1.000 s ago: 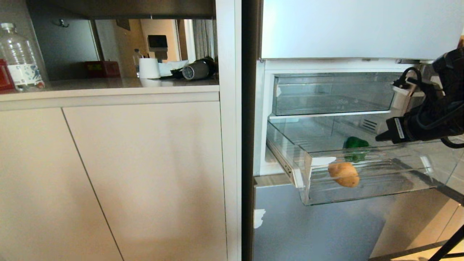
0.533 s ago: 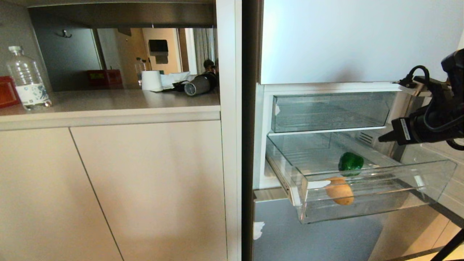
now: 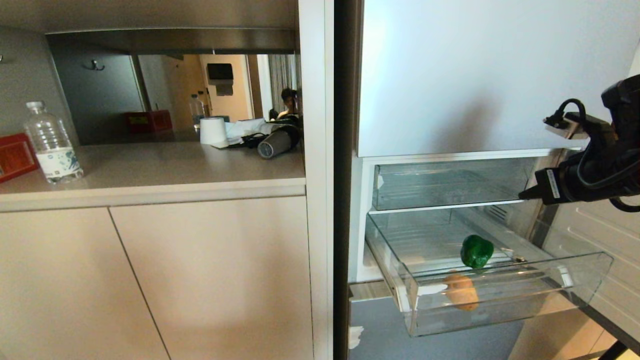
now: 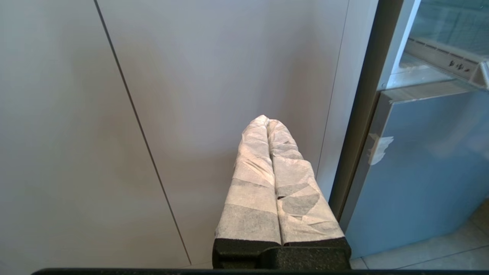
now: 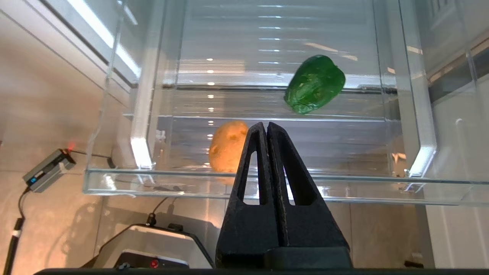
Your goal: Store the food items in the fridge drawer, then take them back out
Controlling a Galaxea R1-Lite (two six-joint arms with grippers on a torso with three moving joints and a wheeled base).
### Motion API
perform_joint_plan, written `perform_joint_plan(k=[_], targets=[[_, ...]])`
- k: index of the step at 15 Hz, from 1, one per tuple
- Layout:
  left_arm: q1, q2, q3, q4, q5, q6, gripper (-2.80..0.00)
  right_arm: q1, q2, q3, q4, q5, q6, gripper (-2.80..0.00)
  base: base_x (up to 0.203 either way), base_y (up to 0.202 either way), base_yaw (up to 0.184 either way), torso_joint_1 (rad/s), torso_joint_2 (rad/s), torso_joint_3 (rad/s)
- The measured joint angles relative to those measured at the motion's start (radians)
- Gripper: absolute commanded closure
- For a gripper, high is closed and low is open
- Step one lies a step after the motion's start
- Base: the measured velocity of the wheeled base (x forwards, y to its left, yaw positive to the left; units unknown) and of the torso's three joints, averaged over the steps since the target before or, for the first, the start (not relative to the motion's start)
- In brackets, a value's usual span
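Note:
The clear fridge drawer (image 3: 505,315) stands pulled out, with a white sticker on its front. Inside it lie a tan potato (image 3: 461,291) near the front and a dark green bell pepper (image 3: 476,251) further back. The right wrist view looks down on the same drawer (image 5: 244,179), potato (image 5: 225,147) and pepper (image 5: 314,84). My right gripper (image 3: 522,195) hangs shut and empty above the drawer's right side; its black fingers (image 5: 266,128) press together. My left gripper (image 4: 266,120), wrapped in white tape, is shut and empty in front of the cabinet door.
A second clear drawer (image 3: 450,186) sits closed above the open one. To the left, a counter (image 3: 150,172) carries a water bottle (image 3: 51,144), a red box (image 3: 15,156), a white cup (image 3: 213,131) and a dark hairdryer (image 3: 277,141). Beige cabinet doors (image 3: 200,280) stand below.
The whole head view has shifted downward as the camera rose; counter and drawer sit lower in the picture. The right gripper stays shut, at about the same height above the drawer. Potato and pepper have not moved.

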Motion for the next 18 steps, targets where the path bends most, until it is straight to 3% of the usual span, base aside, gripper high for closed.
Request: perform_joint_plan(k=[7, 13, 18], targets=[[0.000, 0.000, 0.000, 0.000, 0.000, 0.000, 0.00, -0.011, 0.147, -0.011, -0.072, -0.018, -0.004, 0.00, 0.000, 0.000, 0.000, 0.009, -0.02, -0.011], [0.000, 0.000, 0.000, -0.001, 0.000, 0.000, 0.00, -0.029, 0.359, -0.220, -0.041, -0.030, 0.011, 0.00, 0.000, 0.000, 0.000, 0.000, 0.00, 0.000], [0.000, 0.000, 0.000, 0.000, 0.000, 0.000, 0.00, -0.031, 0.469, -0.485, 0.162, -0.062, 0.124, 0.00, 0.000, 0.000, 0.000, 0.000, 0.00, 0.000]])
